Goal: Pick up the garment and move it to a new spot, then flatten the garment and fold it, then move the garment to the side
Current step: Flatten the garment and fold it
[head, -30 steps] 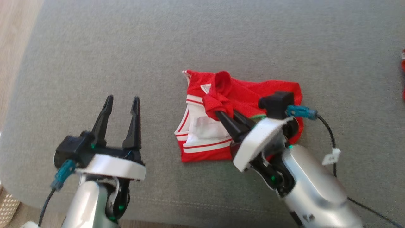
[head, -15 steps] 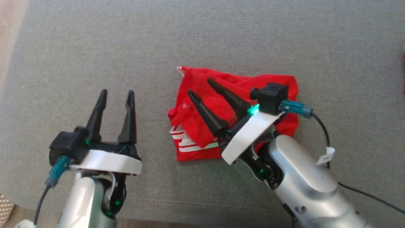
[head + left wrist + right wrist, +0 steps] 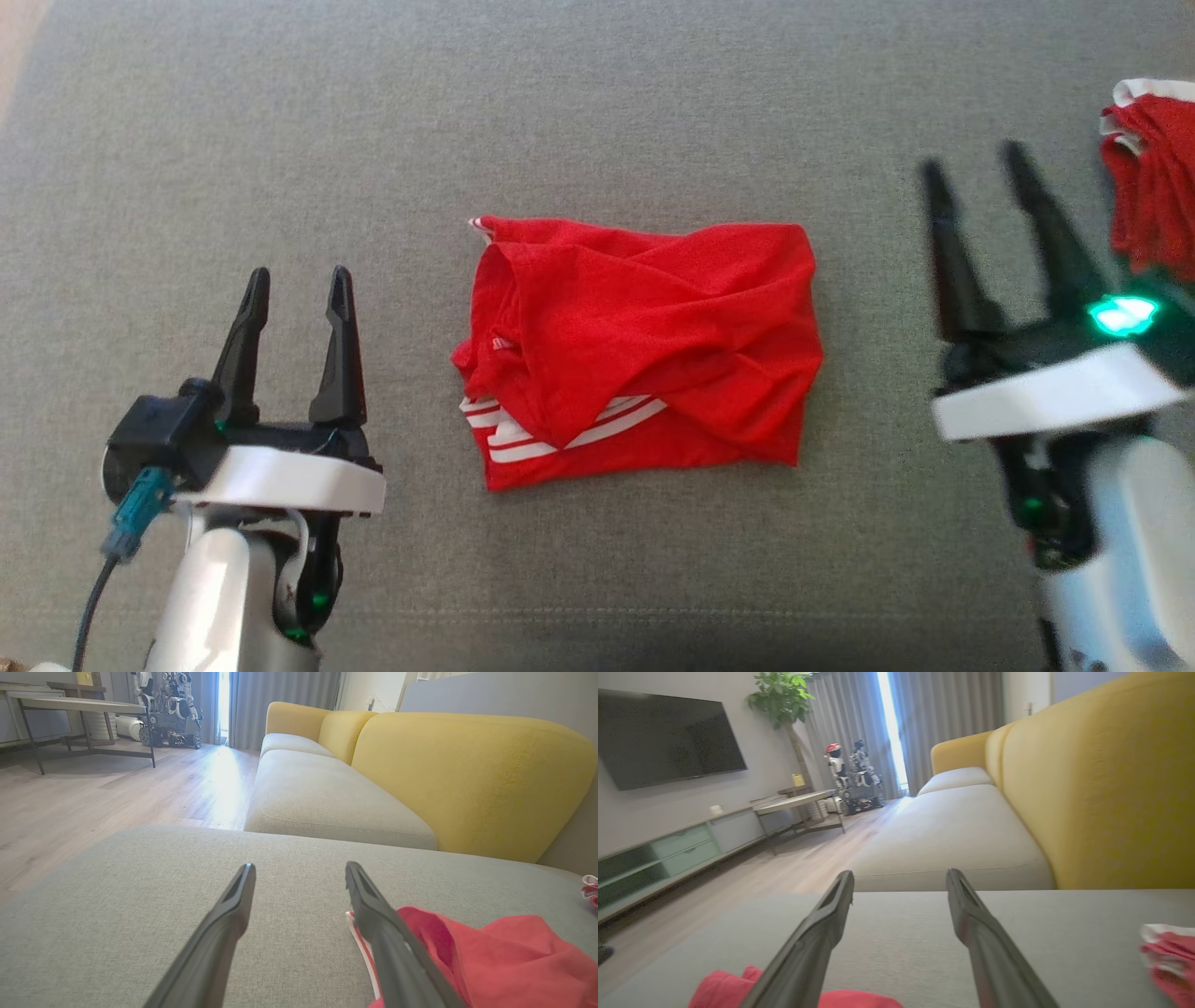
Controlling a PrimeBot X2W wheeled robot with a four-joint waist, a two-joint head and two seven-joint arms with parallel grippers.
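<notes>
two grippers flank the garment, which lies in a folded red bundle near the middle of the grey cushion. neither touches it. the left gripper sits to the garment's left, near it but apart, with its fingers spread and nothing between them. in the left wrist view the red cloth lies just beyond the right-hand finger. the right gripper stands to the garment's right, well apart and a little blurred, also spread wide and empty. the garment's long axis runs left to right across the head view, square to the way both sets of fingers point. its right edge is a fairly straight fold. its left end is more rumpled, with a white-trimmed corner at the upper left and white stripes showing under the top layer at the lower left. a small pale mark near the left edge is too small to read. a second red cloth with white trim lies at the far right of the cushion, just beside the right gripper's fingers.
</notes>
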